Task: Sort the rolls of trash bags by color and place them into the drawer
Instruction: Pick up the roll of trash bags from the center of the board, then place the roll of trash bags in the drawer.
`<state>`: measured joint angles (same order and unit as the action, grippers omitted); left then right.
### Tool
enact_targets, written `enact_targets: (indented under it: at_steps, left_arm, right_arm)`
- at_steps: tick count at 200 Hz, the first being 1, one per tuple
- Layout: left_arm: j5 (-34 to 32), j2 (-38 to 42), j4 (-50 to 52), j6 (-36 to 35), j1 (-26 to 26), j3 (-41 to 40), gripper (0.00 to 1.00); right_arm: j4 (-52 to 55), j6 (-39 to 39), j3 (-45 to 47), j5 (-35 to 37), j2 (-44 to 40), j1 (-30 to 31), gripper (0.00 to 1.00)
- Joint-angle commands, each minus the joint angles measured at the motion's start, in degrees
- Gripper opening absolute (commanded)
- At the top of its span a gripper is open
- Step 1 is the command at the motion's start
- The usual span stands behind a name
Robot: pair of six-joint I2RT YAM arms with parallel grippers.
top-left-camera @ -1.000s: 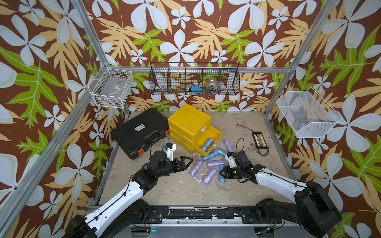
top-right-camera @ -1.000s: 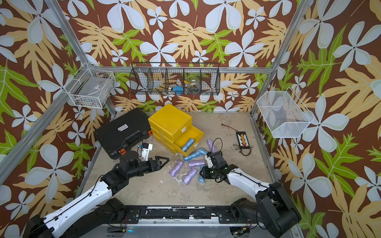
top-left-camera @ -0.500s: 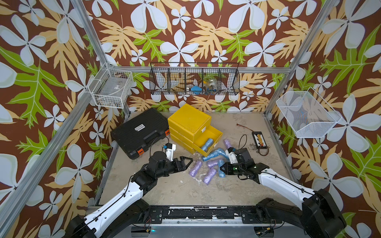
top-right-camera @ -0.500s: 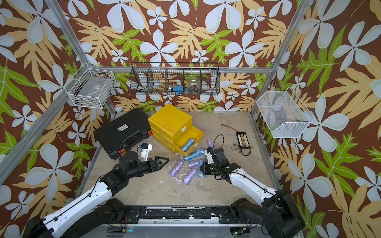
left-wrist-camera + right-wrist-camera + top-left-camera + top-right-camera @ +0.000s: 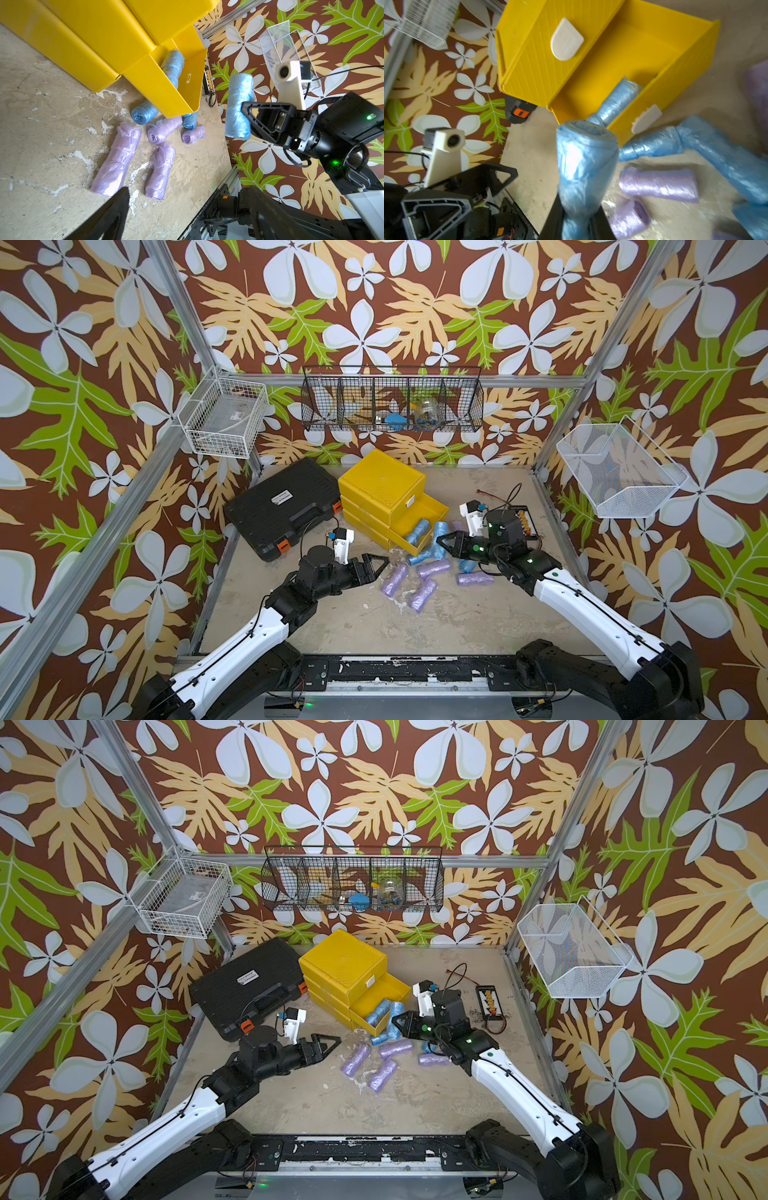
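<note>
A yellow drawer unit (image 5: pixel 380 485) stands at the back with its lower drawer (image 5: pixel 438 506) pulled out, and one blue roll lies inside it. My right gripper (image 5: pixel 442 541) is shut on a light blue roll (image 5: pixel 585 162), held off the table just in front of the drawer's front corner. That roll also shows in the left wrist view (image 5: pixel 239 106). More blue rolls (image 5: pixel 419 559) lie by the drawer front. Several lilac rolls (image 5: pixel 422 595) are scattered on the table. My left gripper (image 5: pixel 380 564) hovers open, left of the lilac rolls, with nothing between its fingers.
A black tool case (image 5: pixel 282 510) lies left of the drawer unit. A connector strip with a cable (image 5: pixel 524 520) sits at the back right. Wire baskets hang on the left wall (image 5: pixel 224 423), the back wall (image 5: pixel 392 400) and the right wall (image 5: pixel 619 472).
My right gripper closed on a blue roll, lifted it off the table and carried it toward the drawer front. The left arm stayed almost still.
</note>
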<state>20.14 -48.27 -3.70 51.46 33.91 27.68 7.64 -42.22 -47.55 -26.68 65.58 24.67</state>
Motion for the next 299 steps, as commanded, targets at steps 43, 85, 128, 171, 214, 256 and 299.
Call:
enact_targets:
  at_steps: [43,85,128,171,214,256,299]
  left_arm:
    - [-0.21,1.42,-1.43,0.63,-0.08,-0.70,0.91]
    - [-0.28,1.86,-0.83,0.46,-0.07,-0.39,0.91]
    - [-0.87,2.96,0.33,0.35,-0.07,-0.16,0.91]
    - [-1.00,3.62,0.74,0.39,-0.08,-0.17,0.92]
    - [-0.90,3.93,1.12,0.31,-0.07,0.00,0.92]
    - [-1.00,4.01,1.78,-0.13,-0.07,0.50,0.92]
    - [-0.98,3.36,1.94,-0.77,-0.07,0.53,0.92]
  right_arm:
    - [-18.67,-16.80,-4.39,-0.18,11.42,0.13,0.17]
    - [-23.16,-20.62,-5.50,0.87,17.39,0.25,0.23]
    - [-22.78,-20.96,-5.99,1.34,19.50,0.12,0.42]
    - [-20.70,-18.60,-6.48,1.29,18.33,0.13,0.49]
    - [-14.73,-12.11,-9.38,2.17,15.67,-0.05,0.50]
    - [-6.97,-3.07,-10.88,4.34,12.38,-1.42,0.49]
    - [-3.34,2.11,-3.98,4.47,8.23,-3.81,0.48]
